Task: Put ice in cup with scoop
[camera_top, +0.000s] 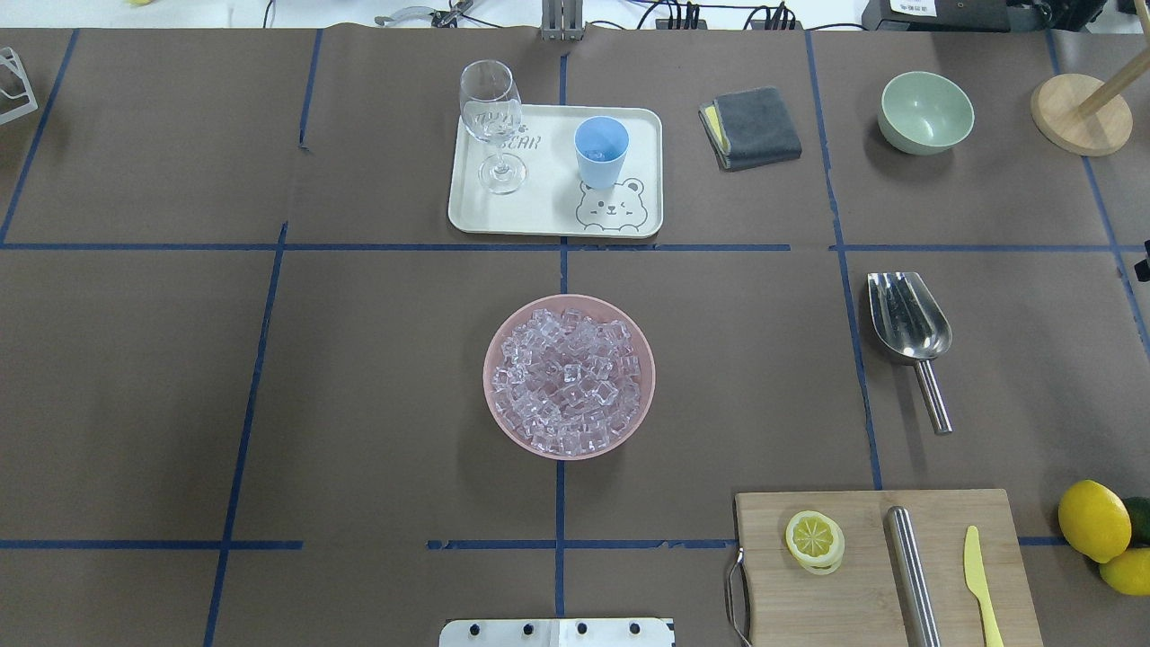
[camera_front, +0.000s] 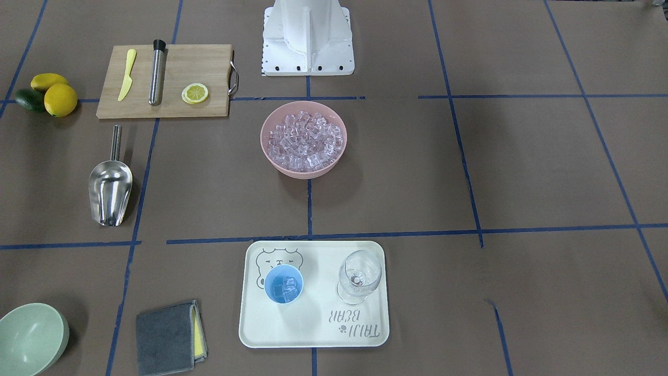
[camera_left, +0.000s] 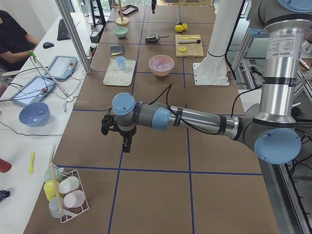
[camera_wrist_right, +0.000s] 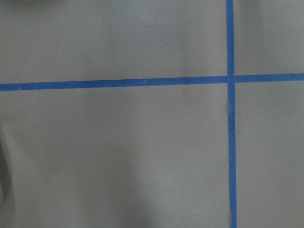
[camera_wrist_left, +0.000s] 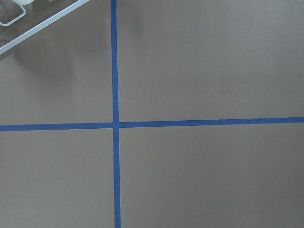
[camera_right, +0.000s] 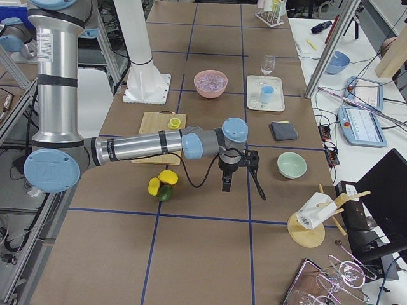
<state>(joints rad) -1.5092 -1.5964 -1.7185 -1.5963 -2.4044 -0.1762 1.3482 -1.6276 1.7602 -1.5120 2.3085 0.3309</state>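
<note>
— So, how are the grippers standing?
— The left gripper (camera_left: 126, 145) and right gripper (camera_right: 225, 184) are hanging over bare table (camera_top: 359, 359); open or closed, I cannot tell.
— And the scoop (camera_top: 907, 319)?
— It is lying alone, right of the pink bowl (camera_top: 490, 377) that is holding the ice (camera_top: 569, 376). The cup (camera_top: 600, 151) is sitting on the tray (camera_top: 548, 211), a few cubes inside.

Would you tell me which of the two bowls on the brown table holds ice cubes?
The pink bowl in the middle, heaped with ice; the pale green bowl beside the grey cloth is empty.
</note>
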